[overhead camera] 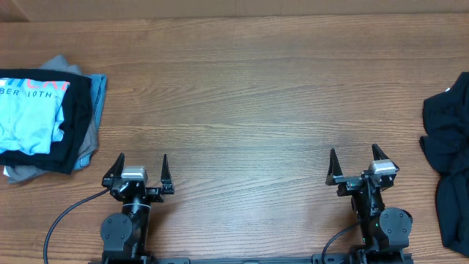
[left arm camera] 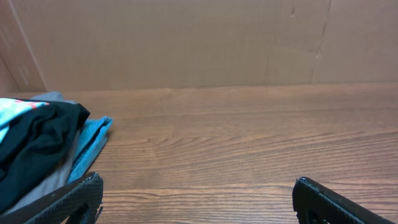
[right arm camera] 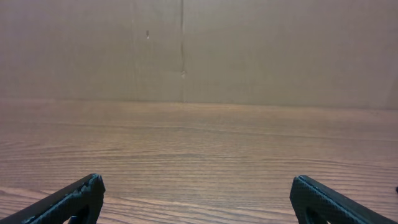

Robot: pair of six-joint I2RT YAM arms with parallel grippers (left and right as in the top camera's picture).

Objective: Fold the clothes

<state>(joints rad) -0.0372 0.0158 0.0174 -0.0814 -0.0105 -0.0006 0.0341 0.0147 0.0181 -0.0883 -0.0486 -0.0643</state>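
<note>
Clothes (overhead camera: 448,139): black, lying crumpled at the counter's (overhead camera: 242,95) right edge, folding not yet begun.
Stack (overhead camera: 79,132), left edge: blue shirt (overhead camera: 26,121) sitting on top, seemingly folded.
Lettering showing: "BER 10TH"; the rest unreadable.
Left hand (overhead camera: 142,160), right hand (overhead camera: 354,150): both standing released, holding nothing.

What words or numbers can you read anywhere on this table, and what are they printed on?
"BER 10TH": dark lettering on the light blue T-shirt; the start of the word is out of view.
A larger red-pink line above it: partly folded under, not readable.
No other text shows.
</note>
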